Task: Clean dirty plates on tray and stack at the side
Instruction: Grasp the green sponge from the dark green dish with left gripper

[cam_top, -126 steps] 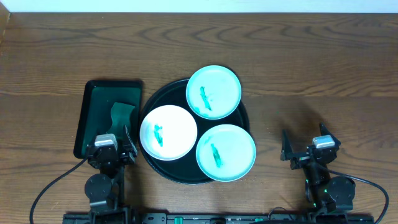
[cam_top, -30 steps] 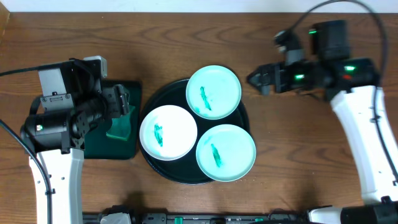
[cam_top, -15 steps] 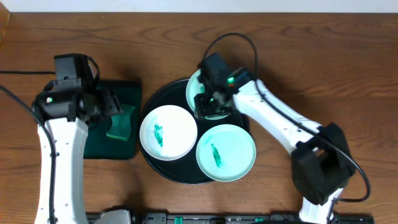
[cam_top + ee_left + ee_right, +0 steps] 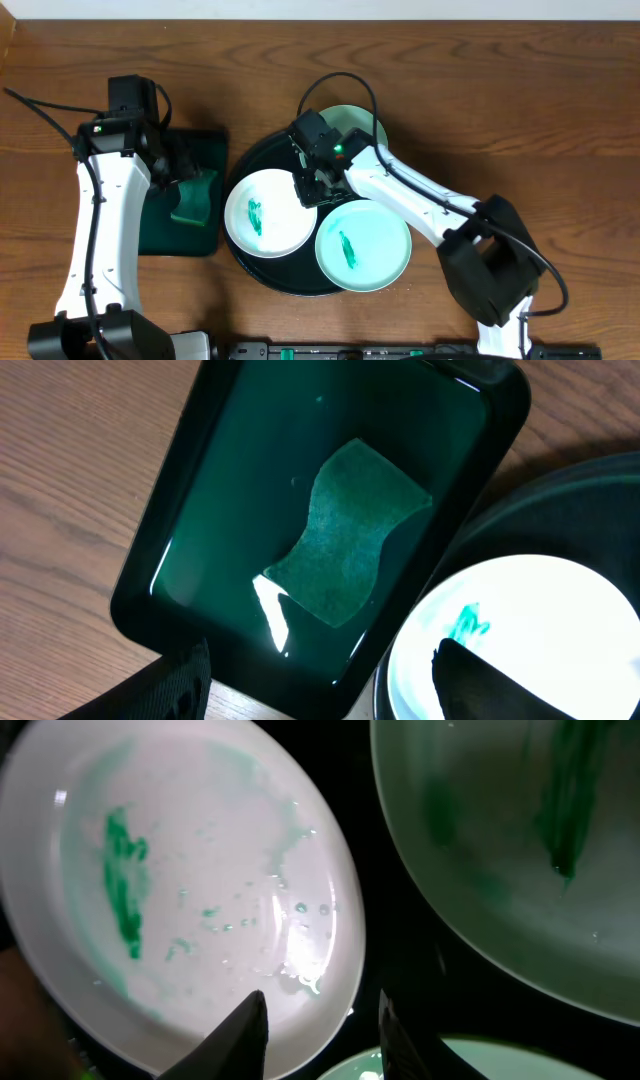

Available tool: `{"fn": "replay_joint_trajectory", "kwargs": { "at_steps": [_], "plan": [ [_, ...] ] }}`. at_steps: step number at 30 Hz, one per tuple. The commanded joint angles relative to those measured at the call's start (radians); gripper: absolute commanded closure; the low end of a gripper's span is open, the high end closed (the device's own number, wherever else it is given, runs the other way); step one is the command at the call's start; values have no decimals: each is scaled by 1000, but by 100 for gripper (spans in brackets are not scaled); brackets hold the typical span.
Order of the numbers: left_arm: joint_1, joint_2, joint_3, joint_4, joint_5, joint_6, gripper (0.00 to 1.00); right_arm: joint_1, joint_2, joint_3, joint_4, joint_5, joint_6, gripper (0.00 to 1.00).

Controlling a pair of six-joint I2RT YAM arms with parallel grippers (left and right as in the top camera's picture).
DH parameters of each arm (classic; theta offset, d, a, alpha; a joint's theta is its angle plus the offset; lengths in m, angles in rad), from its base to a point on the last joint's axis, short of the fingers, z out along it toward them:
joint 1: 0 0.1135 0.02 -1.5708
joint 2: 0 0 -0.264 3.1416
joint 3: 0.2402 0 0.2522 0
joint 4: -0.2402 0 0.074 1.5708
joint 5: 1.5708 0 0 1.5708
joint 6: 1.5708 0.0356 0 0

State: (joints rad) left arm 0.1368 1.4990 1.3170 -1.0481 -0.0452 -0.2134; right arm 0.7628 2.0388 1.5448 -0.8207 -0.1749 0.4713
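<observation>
the left arm (image 4: 95, 235) and right arm (image 4: 405, 195) are wearing white shells over black joints, each trailing a thin black cable (image 4: 340, 76) and glowing a small green light (image 4: 338, 152).

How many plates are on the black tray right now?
3: white plate at left, near mint plate at right, far mint plate partly under the right arm.

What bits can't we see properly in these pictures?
Overhead: the right arm covers most of the far mint plate, hiding its smear.
Left wrist: the white plate is cut off by the picture's edge.
Right wrist: the near mint plate shows only a sliver at the bottom edge.
</observation>
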Motion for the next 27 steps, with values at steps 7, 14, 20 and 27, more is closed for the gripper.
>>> {"fn": "replay_joint_trajectory", "kwargs": {
  "at_steps": [7, 14, 20, 27],
  "plan": [
    [5, 5, 13, -3, -54, -9, 28, 11, 101, 14, 9, 9, -22, 67],
    [64, 5, -4, -10, -54, -5, 28, 16, 128, 14, 62, 5, -42, 78],
    [153, 9, -78, -9, -53, 22, 28, 15, 146, 15, 77, -2, -42, 99],
    [159, 53, -119, 34, -18, 58, 28, 2, 146, 26, 100, -29, -103, 99]
  ]
}}
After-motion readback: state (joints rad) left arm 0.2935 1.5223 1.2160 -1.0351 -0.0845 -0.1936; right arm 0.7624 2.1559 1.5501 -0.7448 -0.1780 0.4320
